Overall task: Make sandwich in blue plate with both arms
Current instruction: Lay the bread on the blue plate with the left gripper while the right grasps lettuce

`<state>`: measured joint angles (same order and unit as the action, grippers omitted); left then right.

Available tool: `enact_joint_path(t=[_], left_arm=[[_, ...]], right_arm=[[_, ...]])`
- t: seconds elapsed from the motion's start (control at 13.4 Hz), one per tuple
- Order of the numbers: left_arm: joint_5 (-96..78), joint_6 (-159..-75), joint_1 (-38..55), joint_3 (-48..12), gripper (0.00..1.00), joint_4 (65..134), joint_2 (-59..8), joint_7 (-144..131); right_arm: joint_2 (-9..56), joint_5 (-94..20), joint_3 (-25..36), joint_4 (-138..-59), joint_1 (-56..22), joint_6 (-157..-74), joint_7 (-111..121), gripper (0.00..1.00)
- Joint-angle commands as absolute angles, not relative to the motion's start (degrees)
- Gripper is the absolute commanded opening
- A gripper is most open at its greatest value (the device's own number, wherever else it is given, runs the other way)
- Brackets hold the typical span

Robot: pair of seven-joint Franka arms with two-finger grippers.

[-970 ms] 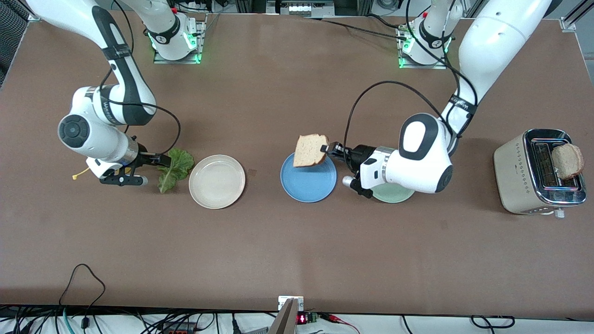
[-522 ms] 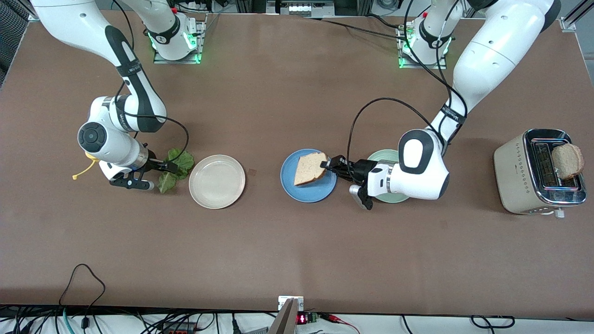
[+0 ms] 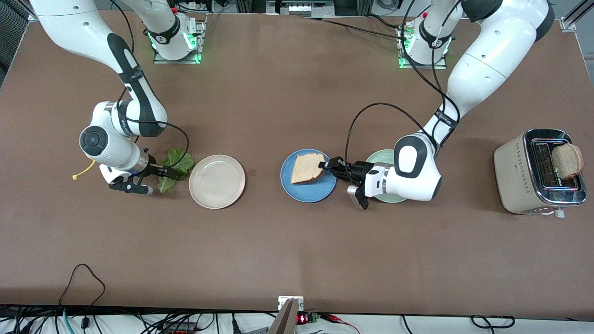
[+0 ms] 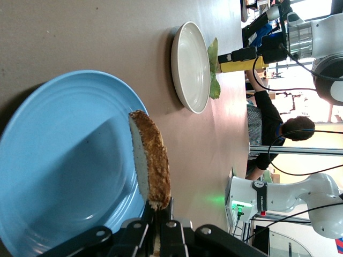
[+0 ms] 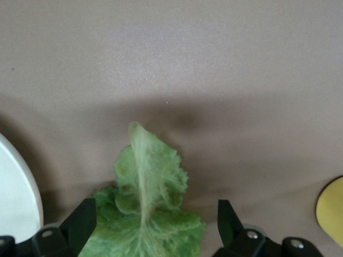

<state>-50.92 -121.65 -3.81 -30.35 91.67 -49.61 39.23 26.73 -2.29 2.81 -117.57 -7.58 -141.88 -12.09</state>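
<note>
We see the left claw (image 3: 326, 165) clamped on the crust edge of a bread slice (image 3: 307, 168), whose low end rests in the blue plate (image 3: 306, 191); the slice stands tilted. We judge the bread light, porous and crumbly, best held by its firmer brown crust. Well away from the blue plate, toward the right arm's end of the surface, the right claw (image 5: 155, 225) hangs with fingers spread over the ruffled lettuce leaf (image 3: 172, 165), which looks limp and tearable, best pinched near its pale rib. The plate appears smooth and glazed.
</note>
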Motion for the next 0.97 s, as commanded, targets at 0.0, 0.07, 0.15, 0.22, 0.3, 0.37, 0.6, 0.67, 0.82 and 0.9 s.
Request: enact_joint_path(t=[0.0,0.07,0.15,0.22,0.3,0.37,0.6,0.67,0.82,0.9], left_arm=[[-52.8,-123.6,-3.5,-30.5,0.40,91.8,-49.7,41.1],[-52.5,-123.7,-3.5,-30.5,0.99,91.8,-49.7,41.3],[-52.3,-123.6,-4.0,-30.5,1.00,91.8,-49.3,41.8],[-51.8,-123.3,-4.7,-30.4,1.00,91.8,-49.0,42.3],[-50.7,-123.1,-5.0,-30.1,1.00,92.0,-48.2,42.4],[-47.3,-123.0,-5.5,-29.9,1.00,92.2,-47.4,42.5],[-35.2,-118.9,-8.0,-29.7,1.00,92.1,-44.0,41.3],[-31.3,-117.1,-9.0,-29.6,1.00,92.1,-42.9,40.0],[-22.8,-113.3,-9.5,-29.6,1.00,91.8,-39.4,33.3],[-18.1,-111.6,-9.4,-29.6,1.00,91.6,-37.5,28.4]], right_arm=[[29.2,-3.0,2.6,-116.2,-7.4,-142.9,-12.7,1.00],[30.0,-3.0,2.6,-116.2,-7.5,-144.1,-12.7,1.00],[30.5,-3.0,2.6,-116.2,-7.4,-144.5,-12.7,1.00],[30.6,-3.0,2.6,-116.0,-7.4,-144.5,-12.7,1.00],[30.6,-3.0,2.6,-115.8,-7.5,-144.5,-12.7,0.90],[30.6,-2.9,2.6,-115.8,-7.4,-144.4,-12.5,0.68],[30.6,-2.9,2.6,-114.1,-7.5,-142.9,-11.3,0.18],[30.6,-2.8,2.6,-113.9,-7.5,-142.7,-11.3,0.08],[30.5,-2.6,2.6,-113.7,-7.6,-142.0,-11.2,0.00],[30.5,-2.5,2.6,-113.7,-7.6,-141.9,-11.2,0.00]])
